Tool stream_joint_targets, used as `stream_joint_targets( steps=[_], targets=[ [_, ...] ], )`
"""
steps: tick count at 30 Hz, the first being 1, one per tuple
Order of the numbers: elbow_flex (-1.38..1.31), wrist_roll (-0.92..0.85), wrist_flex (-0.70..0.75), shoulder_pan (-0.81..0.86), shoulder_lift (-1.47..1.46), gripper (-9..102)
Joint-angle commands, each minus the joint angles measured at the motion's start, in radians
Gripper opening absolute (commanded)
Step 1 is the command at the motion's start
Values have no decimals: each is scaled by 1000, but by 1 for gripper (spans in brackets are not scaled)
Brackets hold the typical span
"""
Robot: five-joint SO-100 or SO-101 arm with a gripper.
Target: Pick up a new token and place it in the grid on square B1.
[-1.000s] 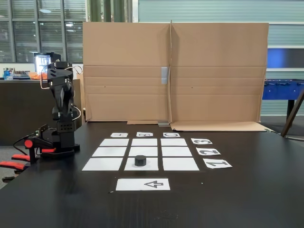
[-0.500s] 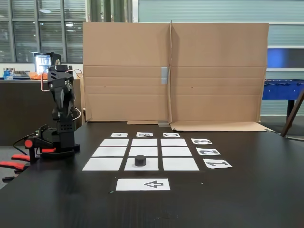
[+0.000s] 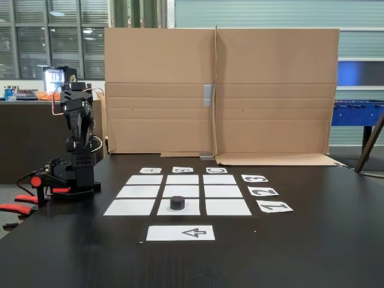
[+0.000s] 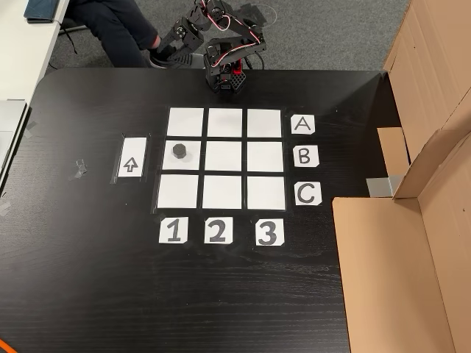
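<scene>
Token sits on square B1, left-of-centre in the other view, inside the 3x3 grid. I see the arm folded up at table edge, well apart from it. Gripper state: can't tell.

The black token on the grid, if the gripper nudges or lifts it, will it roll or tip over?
The token sits flat and squat on a white grid cell, so it will probably slide rather than tip or roll. It looks small and solid, likely light and rigid. The loose-looking paper beneath might shift with a push.
</scene>
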Motion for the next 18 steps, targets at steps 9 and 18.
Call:
stream_joint_targets(
  steps=[9,18],
  targets=[
    [12,28,-11,9,8,11],
    [75,25,-41,112,8,11]
  ],
)
